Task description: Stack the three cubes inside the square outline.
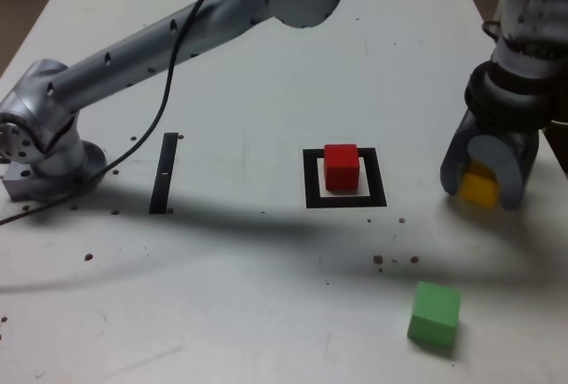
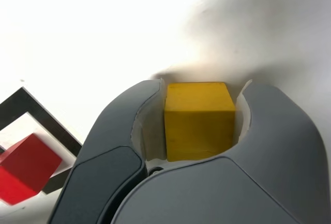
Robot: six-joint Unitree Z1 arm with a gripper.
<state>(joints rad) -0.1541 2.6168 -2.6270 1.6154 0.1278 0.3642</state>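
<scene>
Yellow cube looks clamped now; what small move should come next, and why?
Probably lift straight up. The gripper is shut on the yellow cube, which still sits low on the table, while the red cube already stands inside the square outline.

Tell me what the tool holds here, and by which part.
The tool is shut on the yellow cube, its jaws pressed against two opposite side faces, with the cube still down at the table.
</scene>
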